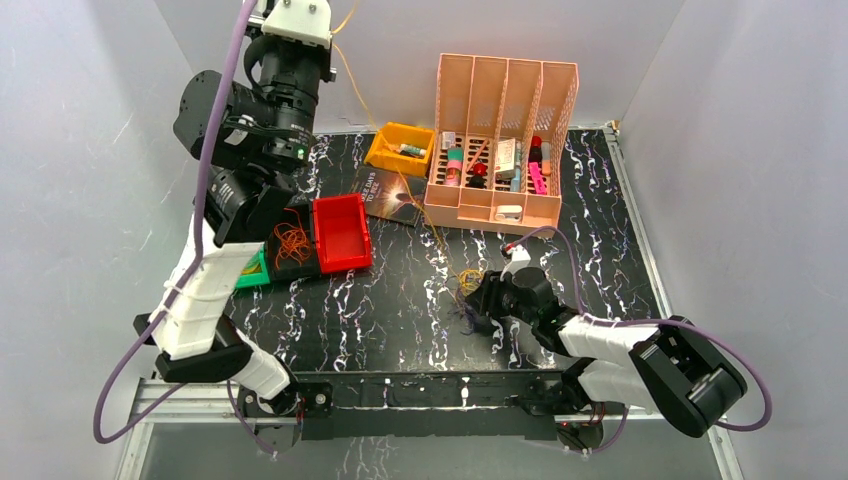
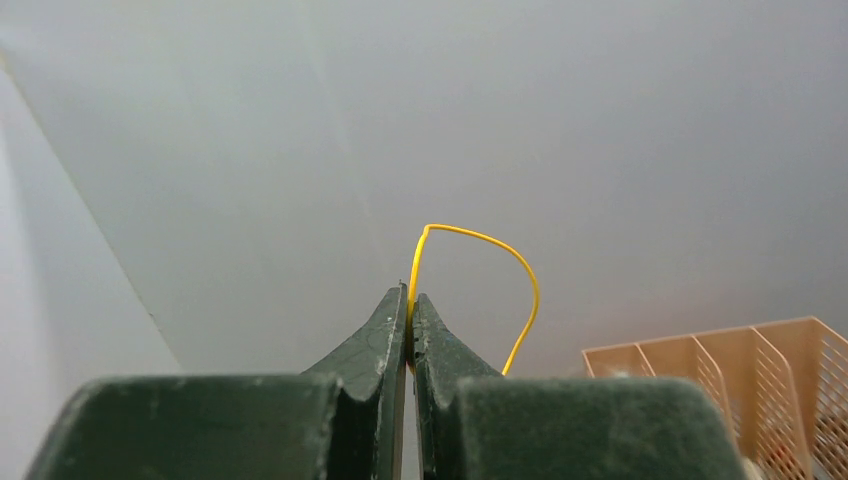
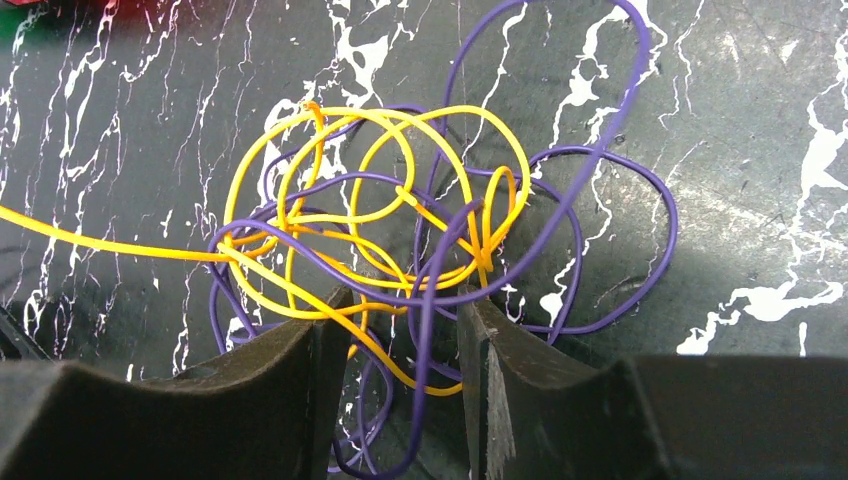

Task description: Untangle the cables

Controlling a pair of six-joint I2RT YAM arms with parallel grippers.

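Left jaws, high at 11 o'clock, are pinched tight on one end of the yellow wire (image 2: 523, 275). The strand drops to a knot with the purple wire (image 3: 600, 160), near the centre of the tabletop (image 3: 760, 120). Right jaws are part-open, straddling the knot's near edge. The orange coil (image 1: 291, 243) lies apart at 9 o'clock. The wires look feather-light, springy and slick. Best hold is probably an outer purple loop.

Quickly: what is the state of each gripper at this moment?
Left gripper: closed, holding the yellow cable.
Right gripper: open, jaws on either side of part of the tangle, not clamped.
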